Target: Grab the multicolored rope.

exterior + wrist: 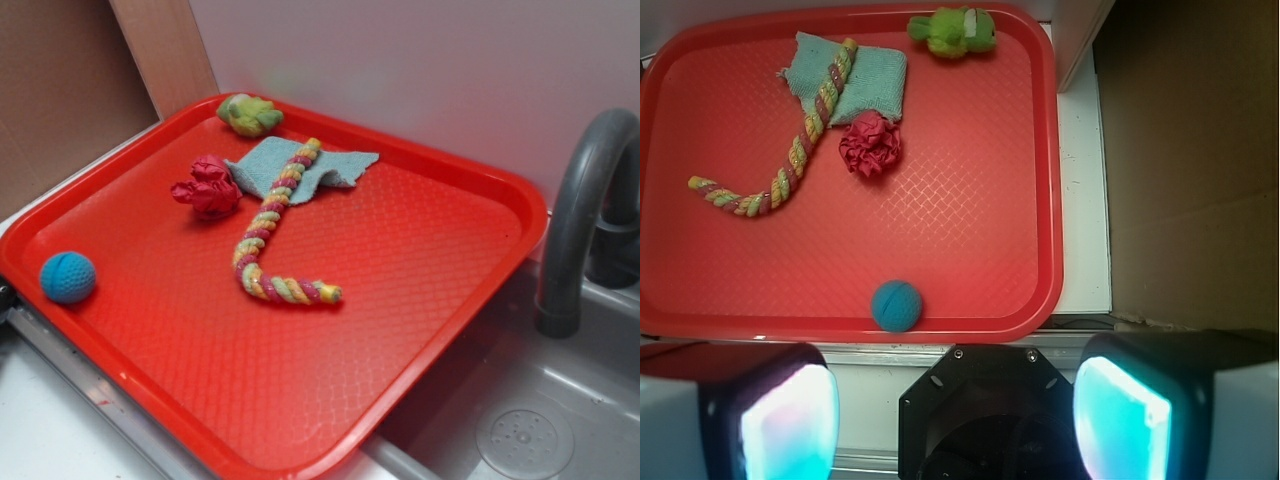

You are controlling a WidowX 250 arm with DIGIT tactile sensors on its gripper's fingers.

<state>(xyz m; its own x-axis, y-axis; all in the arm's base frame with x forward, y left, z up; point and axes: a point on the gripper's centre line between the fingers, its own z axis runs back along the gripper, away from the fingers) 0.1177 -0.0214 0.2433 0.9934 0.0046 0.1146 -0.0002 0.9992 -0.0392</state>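
Five loose things sit on the red tray (440,300). Largest, the multicolored rope (790,168) curves across its middle, one end on the light-blue cloth (875,80). Approach stage, I judge: the gripper (955,410), wide open and empty, hangs off the tray's edge beyond the blue ball (896,305); next it must travel over the rope.

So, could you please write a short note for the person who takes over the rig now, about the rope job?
Tool: open, holding nothing, above the near edge of the red tray, past the blue ball.
Rope: lies curved on the tray, its upper end resting on the light-blue cloth. A red crumpled thing lies beside it, a green toy at the far rim.
Done: nothing yet, the rope is untouched.
Left: move over the rope, lower, close on it, lift.
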